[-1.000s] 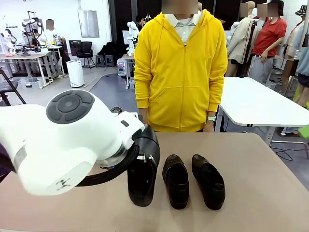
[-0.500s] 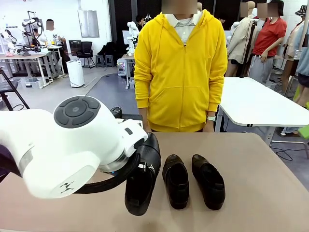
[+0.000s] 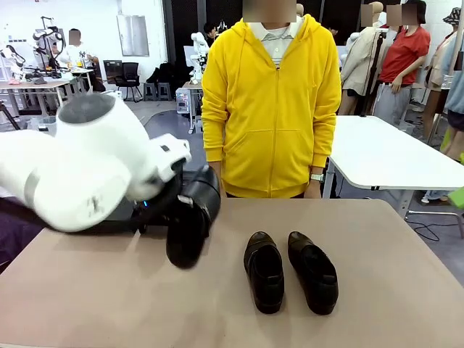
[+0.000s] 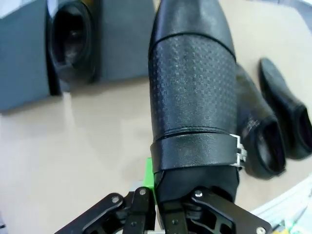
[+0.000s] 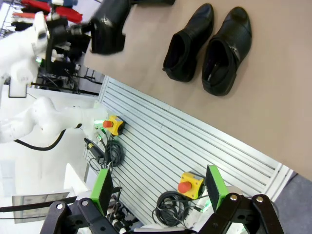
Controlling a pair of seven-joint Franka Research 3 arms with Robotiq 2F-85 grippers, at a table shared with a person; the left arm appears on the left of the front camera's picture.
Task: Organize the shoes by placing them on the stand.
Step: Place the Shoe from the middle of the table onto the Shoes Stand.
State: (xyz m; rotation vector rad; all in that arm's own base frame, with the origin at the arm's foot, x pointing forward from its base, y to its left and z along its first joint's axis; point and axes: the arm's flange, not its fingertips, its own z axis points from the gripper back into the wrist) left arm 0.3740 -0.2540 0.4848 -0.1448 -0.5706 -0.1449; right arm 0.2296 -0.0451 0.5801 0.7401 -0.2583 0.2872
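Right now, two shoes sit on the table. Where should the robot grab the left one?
Probably the back rim of its opening, coming down from above: the shoe stands flat on its sole with the opening facing up, so one finger can slip inside and one press outside the heel.

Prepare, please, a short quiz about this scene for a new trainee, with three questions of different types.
1. True or false: the left gripper is shut on a lifted shoe.
2. How many loose shoes lie on the table? A. one B. two C. three
3. Fill in: in the left wrist view, another shoe already sits on the ____.
Key: 1 true; 2 B; 3 stand.
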